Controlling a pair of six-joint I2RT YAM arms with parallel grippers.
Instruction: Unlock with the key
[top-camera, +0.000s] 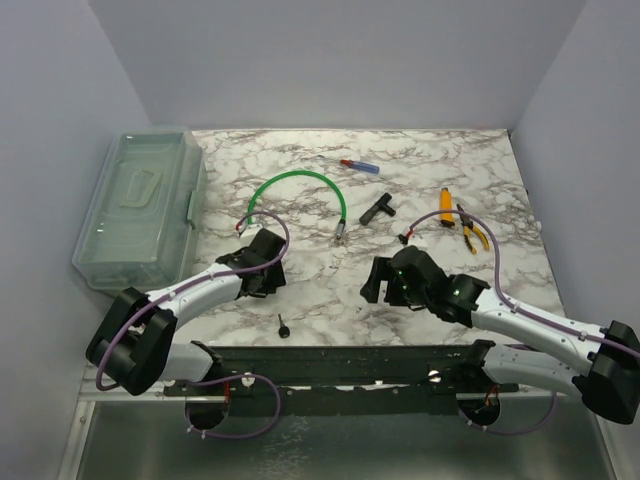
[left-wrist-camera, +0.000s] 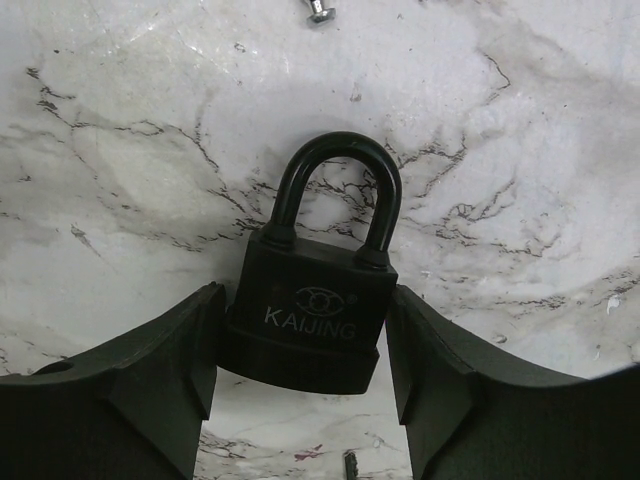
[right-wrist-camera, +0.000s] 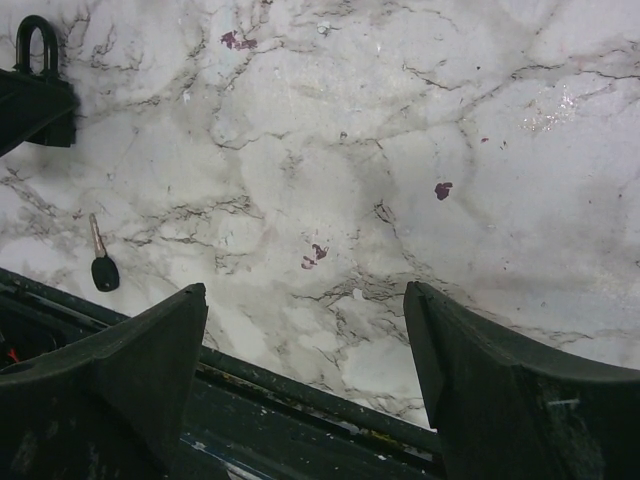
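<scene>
Black KAIJING padlock (left-wrist-camera: 315, 300) flat on marbled surface (left-wrist-camera: 120, 150); left claw (left-wrist-camera: 305, 340) apparently clamped on its flanks; right claw (right-wrist-camera: 305, 300) apart, empty; small black-headed key (right-wrist-camera: 103, 268) lies aside; risk: shallow grip lets lock twist under key torque.

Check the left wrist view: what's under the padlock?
Marble tabletop, showing all around the padlock and through its shackle loop. The padlock lies flat on it. The patch directly beneath the black body is covered, so anything there cannot be seen.
</scene>
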